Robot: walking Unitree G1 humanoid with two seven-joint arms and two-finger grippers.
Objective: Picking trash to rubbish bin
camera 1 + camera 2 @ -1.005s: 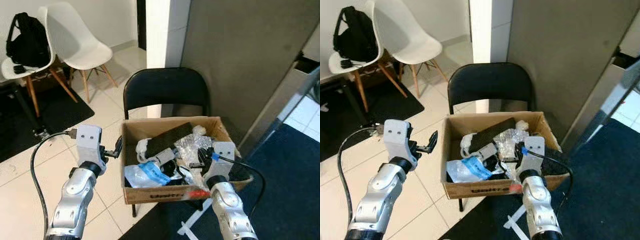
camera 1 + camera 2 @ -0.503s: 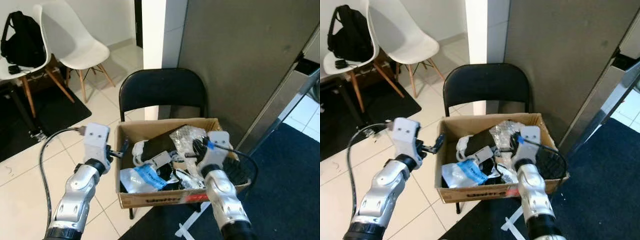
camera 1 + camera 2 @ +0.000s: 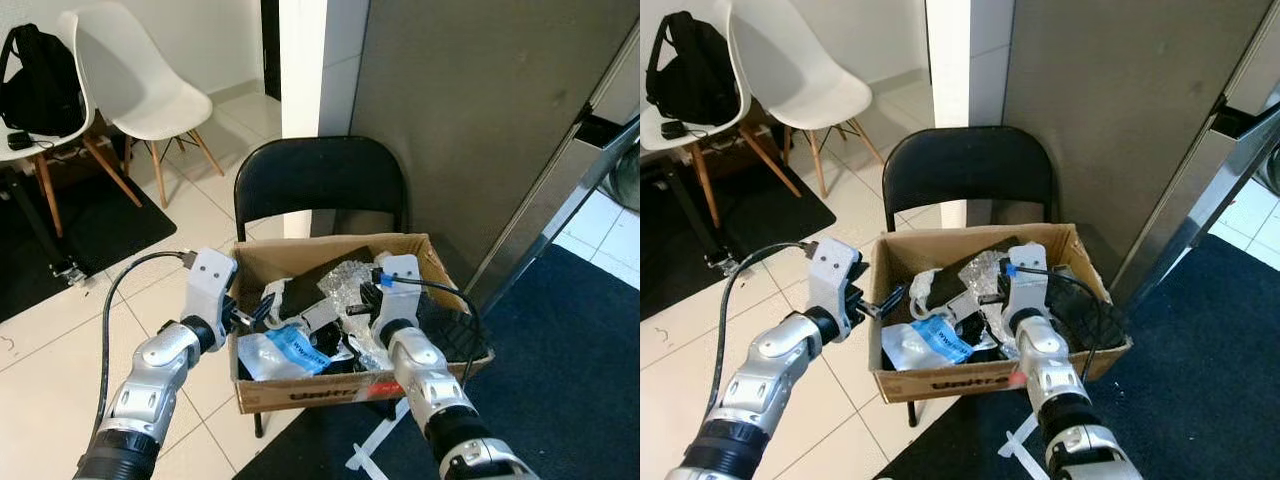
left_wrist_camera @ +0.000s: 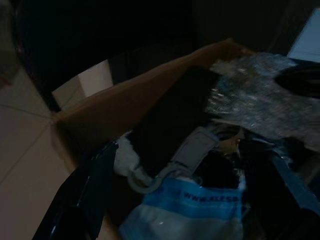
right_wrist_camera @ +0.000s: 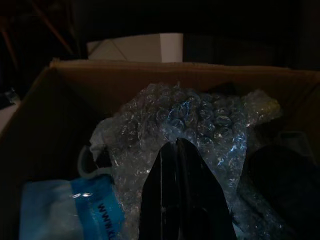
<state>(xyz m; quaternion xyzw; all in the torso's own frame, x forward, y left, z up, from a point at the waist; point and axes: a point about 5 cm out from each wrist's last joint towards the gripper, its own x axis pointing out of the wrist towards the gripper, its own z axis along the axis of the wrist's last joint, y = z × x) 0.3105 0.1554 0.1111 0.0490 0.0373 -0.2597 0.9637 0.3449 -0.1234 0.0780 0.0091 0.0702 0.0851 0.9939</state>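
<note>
A cardboard box (image 3: pixel 322 393) of rubbish stands on a black folding chair (image 3: pixel 318 180). Inside lie a blue-and-white plastic bag (image 3: pixel 285 350), a flat black piece (image 3: pixel 320 272) and a crumpled sheet of bubble wrap (image 3: pixel 345 280). My right gripper (image 3: pixel 367 286) is inside the box, near its middle, shut on the bubble wrap (image 5: pixel 200 120); in the right wrist view its fingertips (image 5: pixel 177 145) press together against the sheet. My left gripper (image 3: pixel 256 310) is open, over the box's left wall just above the plastic bag (image 4: pixel 195 210).
Two white chairs (image 3: pixel 140 85) stand at the back left, one bearing a black backpack (image 3: pixel 40 60). A grey panel (image 3: pixel 480 110) rises right behind the folding chair. A dark blue carpet (image 3: pixel 570 360) lies to the right, with a white strip (image 3: pixel 365 450) on the floor below the box.
My right gripper has moved leftward in the box, taking the bubble wrap with it. My left gripper has come from beside the box to over its left wall. The camera shifted slightly.
</note>
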